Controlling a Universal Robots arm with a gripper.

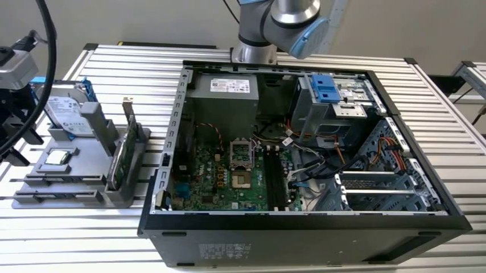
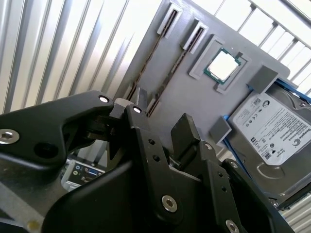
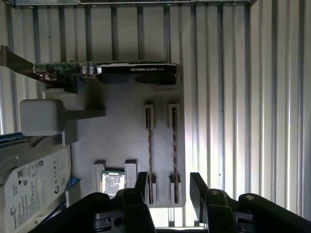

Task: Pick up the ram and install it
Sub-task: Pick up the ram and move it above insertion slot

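Note:
Two ram sticks stand on edge in slots of a grey holder tray point(image 3: 121, 126); in the first wrist view they are thin dark lines, one point(image 3: 149, 145) beside the other point(image 3: 174, 145). The second wrist view shows them too, one ram stick point(image 2: 146, 63) next to the other point(image 2: 170, 73). My gripper point(image 3: 169, 187) is open above the tray's ram end. Its two black fingers point(image 3: 197, 184) are still well above the sticks. In the exterior view the gripper point(image 1: 17, 131) hangs over the tray at the exterior view's left, and the sticks point(image 1: 57, 180) lie along the tray's near edge.
The tray also holds a green expansion card point(image 3: 112, 70), a processor chip point(image 3: 112, 182) and a silver hard drive point(image 3: 34, 187). The open computer case point(image 1: 304, 219) sits to the exterior view's right of the tray, with black memory slots point(image 1: 275, 179) on its motherboard. A slatted metal table point(image 1: 114, 62) lies beneath.

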